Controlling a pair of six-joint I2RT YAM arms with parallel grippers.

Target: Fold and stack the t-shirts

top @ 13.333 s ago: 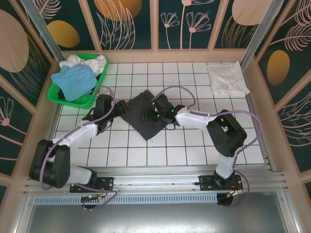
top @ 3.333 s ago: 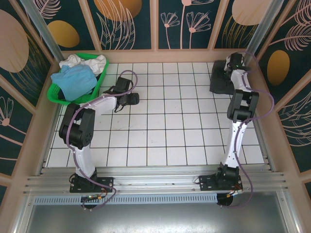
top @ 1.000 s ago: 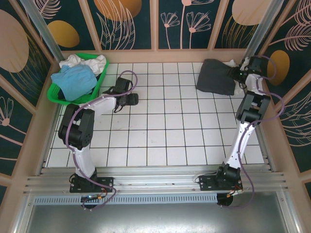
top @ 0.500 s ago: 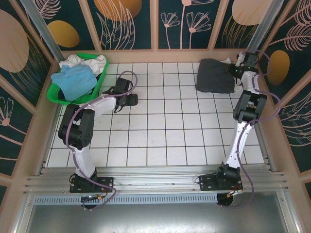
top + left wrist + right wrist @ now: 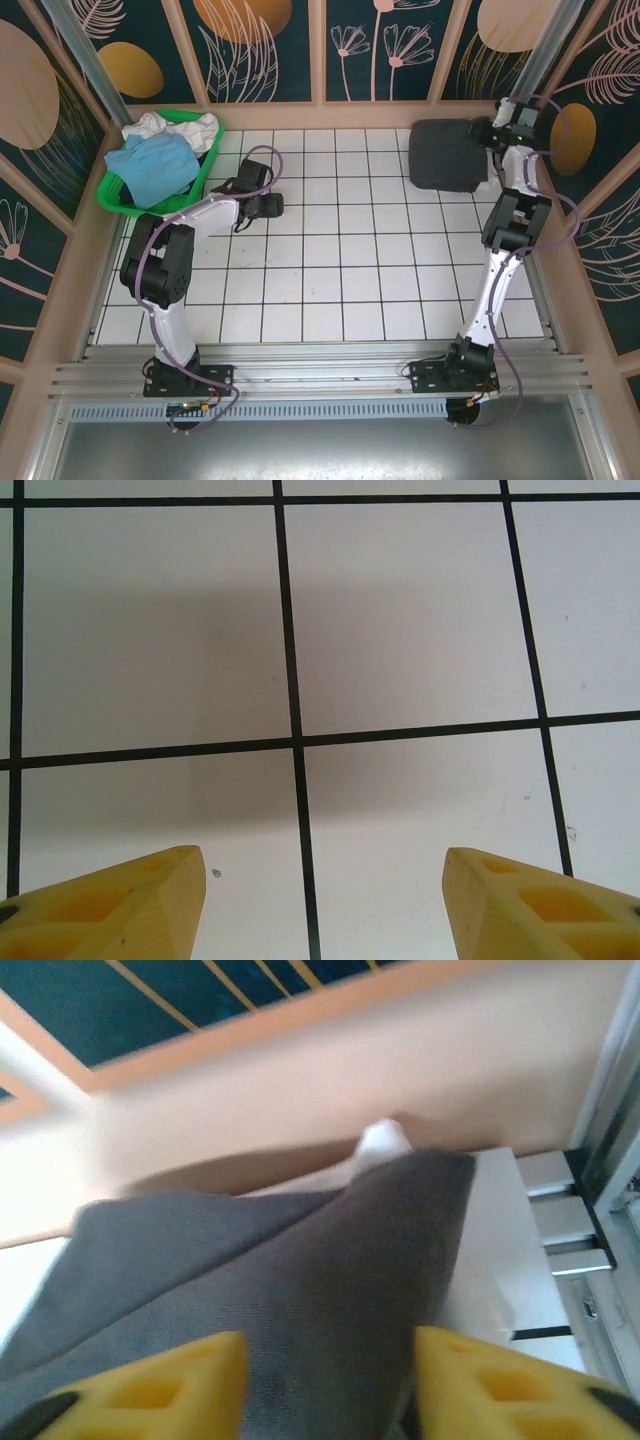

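Observation:
The dark charcoal t-shirt lies folded into a rough square at the table's far right corner. My right gripper is at its right edge. In the right wrist view the dark t-shirt fills the gap between the yellow fingers, but my right gripper is open, not shut on it. A bit of white t-shirt peeks out beyond the dark one. The light blue t-shirt and a white t-shirt sit crumpled in the basket. My left gripper hangs open over bare tile.
The green plastic basket stands at the far left corner. The back wall and a metal post are close to the right gripper. White gridded tiles cover the table's middle.
The right gripper has shifted slightly toward the back corner, and the dark t-shirt is still a compact square. The left arm has stayed still.

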